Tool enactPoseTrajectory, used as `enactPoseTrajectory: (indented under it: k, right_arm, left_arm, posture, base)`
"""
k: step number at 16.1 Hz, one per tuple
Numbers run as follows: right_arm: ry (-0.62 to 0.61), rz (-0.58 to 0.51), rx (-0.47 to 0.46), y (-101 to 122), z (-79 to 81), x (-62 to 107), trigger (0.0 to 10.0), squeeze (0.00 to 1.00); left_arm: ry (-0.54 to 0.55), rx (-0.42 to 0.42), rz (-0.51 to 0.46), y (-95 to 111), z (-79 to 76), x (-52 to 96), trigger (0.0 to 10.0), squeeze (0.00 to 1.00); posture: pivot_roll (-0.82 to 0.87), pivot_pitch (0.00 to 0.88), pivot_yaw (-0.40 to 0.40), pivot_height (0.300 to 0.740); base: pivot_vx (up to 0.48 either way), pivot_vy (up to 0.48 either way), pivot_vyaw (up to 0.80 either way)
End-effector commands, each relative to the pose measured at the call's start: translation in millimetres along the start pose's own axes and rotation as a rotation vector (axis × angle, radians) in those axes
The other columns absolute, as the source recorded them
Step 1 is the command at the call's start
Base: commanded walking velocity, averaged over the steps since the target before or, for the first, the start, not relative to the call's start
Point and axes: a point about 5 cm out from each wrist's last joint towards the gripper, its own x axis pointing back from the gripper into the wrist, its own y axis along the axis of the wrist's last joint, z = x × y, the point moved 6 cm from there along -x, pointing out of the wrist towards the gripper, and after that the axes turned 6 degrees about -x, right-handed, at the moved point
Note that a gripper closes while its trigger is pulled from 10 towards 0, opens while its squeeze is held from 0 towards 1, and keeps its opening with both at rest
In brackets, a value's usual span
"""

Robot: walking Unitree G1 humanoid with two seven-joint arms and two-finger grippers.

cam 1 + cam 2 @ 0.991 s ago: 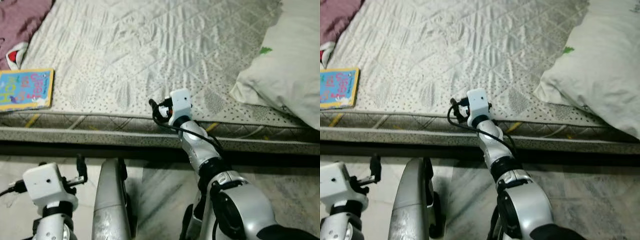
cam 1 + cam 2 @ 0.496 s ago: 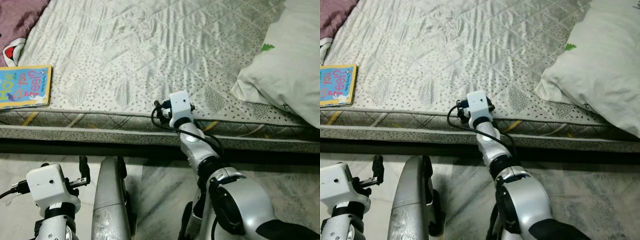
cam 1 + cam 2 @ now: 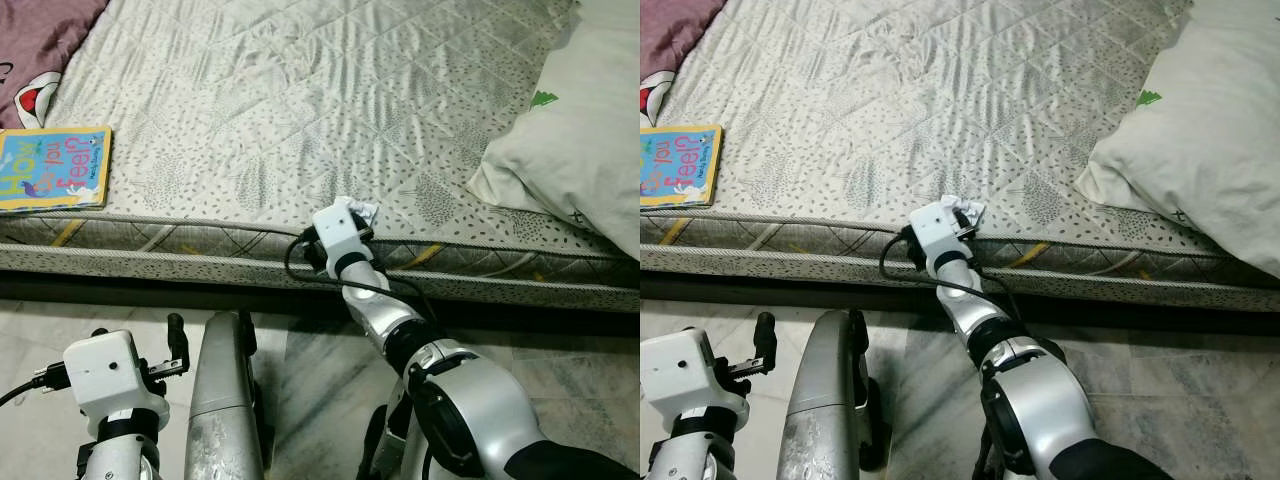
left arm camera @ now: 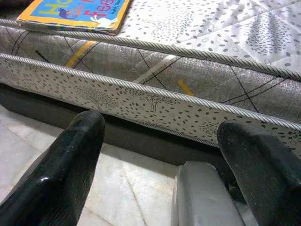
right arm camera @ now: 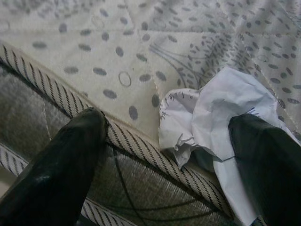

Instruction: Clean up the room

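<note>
Right wrist view gives me the clearest look: my right gripper sits at the near edge of the mattress with its two black fingers spread wide apart, one low against the piped border and the other just beside a crumpled piece of white paper with handwriting on it. The paper lies on the mattress top right at the near edge, and I cannot tell whether the finger touches it. In the head views the paper peeks out past the right wrist. My left gripper hangs high over the marble floor in front of the bed, fingers apart and empty. A children's book lies on the mattress at far left, and a white pillow rests at right.
</note>
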Motion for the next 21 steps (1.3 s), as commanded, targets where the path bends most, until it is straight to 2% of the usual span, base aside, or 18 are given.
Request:
enactPoseTrajectory:
  k: [1,3,6,8,9,11,13,15,17,18,21]
  right_arm:
    - [0.027,0.080,0.012,-20.1,14.1,5.5,10.0,0.00]
    - [0.004,0.082,0.025,-19.2,12.7,5.1,10.0,0.00]
    - [-0.055,0.018,-0.021,-1.6,2.9,0.8,10.0,0.00]
    - [-0.101,-0.026,-0.038,10.6,-10.5,-2.4,10.0,0.00]
    - [-0.143,-0.058,-0.044,19.1,-25.4,-4.3,10.0,0.00]
    - [-0.197,-0.082,-0.038,24.2,-45.2,-5.0,10.0,0.00]
    - [-0.239,-0.085,-0.027,24.3,-60.3,-4.5,10.0,0.00]
    - [-0.266,-0.062,-0.008,19.0,-68.4,-3.5,10.0,0.00]
    - [-0.286,0.012,0.022,3.7,-74.5,-1.6,10.0,0.00]
    - [-0.286,0.046,0.005,-4.2,-74.6,-0.4,0.0,0.00]
    - [-0.287,0.054,-0.032,-6.2,-72.5,-0.1,0.0,0.00]
  left_arm:
    - [0.025,-0.016,0.011,-0.3,4.3,2.6,10.0,0.00]
    - [0.028,-0.019,0.011,0.3,4.8,3.9,10.0,0.00]
    - [0.037,-0.025,0.023,-1.4,8.3,9.4,10.0,0.00]
    - [0.034,-0.025,0.032,-1.9,7.3,12.9,10.0,0.00]
    - [0.019,-0.022,0.037,-1.3,3.5,15.1,10.0,0.00]
    - [-0.002,-0.020,0.035,0.5,-1.6,15.2,10.0,0.00]
    - [-0.012,-0.019,0.033,2.8,-3.6,15.8,10.0,0.00]
    - [-0.014,-0.022,0.043,1.3,-2.3,18.5,10.0,0.00]
    - [-0.012,-0.029,0.060,-2.5,-0.5,21.1,10.0,0.00]
    - [-0.011,-0.027,0.064,-2.9,-0.8,22.1,10.0,0.00]
    - [-0.006,-0.024,0.074,-4.0,-1.0,24.6,10.0,0.00]
  posture:
    - [0.32,0.296,-0.031,0.546]
    - [0.33,0.303,-0.031,0.546]
    - [0.33,0.329,-0.024,0.546]
    - [0.32,0.344,-0.016,0.546]
    - [0.31,0.357,-0.006,0.546]
    - [0.30,0.370,0.002,0.546]
    - [0.30,0.380,0.008,0.546]
    - [0.31,0.389,0.009,0.546]
    - [0.31,0.395,0.008,0.546]
    - [0.31,0.399,0.007,0.546]
    - [0.32,0.398,0.001,0.546]
  base:
    - [0.000,0.000,0.00]
    - [0.000,0.000,0.00]
    - [0.000,0.000,0.00]
    - [0.000,0.000,0.00]
    - [0.000,0.000,0.00]
    - [0.000,0.000,0.00]
    - [0.000,0.000,0.00]
    - [0.000,0.000,0.00]
    - [0.000,0.000,0.00]
    - [0.000,0.000,0.00]
    - [0.000,0.000,0.00]
